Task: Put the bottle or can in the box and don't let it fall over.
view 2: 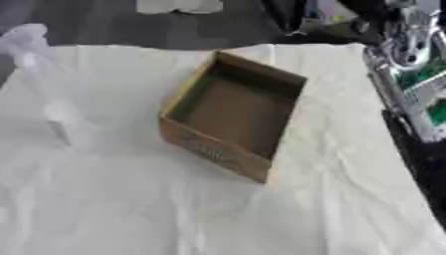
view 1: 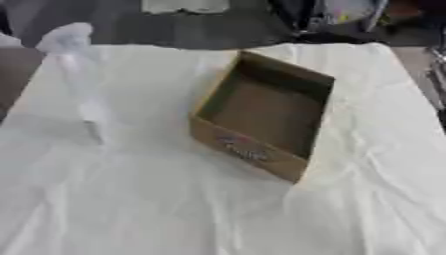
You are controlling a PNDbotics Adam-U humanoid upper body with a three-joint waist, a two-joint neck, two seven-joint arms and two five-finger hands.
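Hand on the right: can't tell if it is open or closed. Only a silver, black & green arm part (view 2: 407, 74) shows, at the 2 o'clock edge of the right eye view. The box (view 1: 261, 112) is brown cardboard w/ its top open. It sits turned askew in the middle of the tabletop, on a wrinkly white cloth (view 1: 174, 209). Its near wall has some small print. At 9 o'clock from the box, apart from it, is a pale see-through blur (view 1: 83, 84). Can't tell if that is the bottle.
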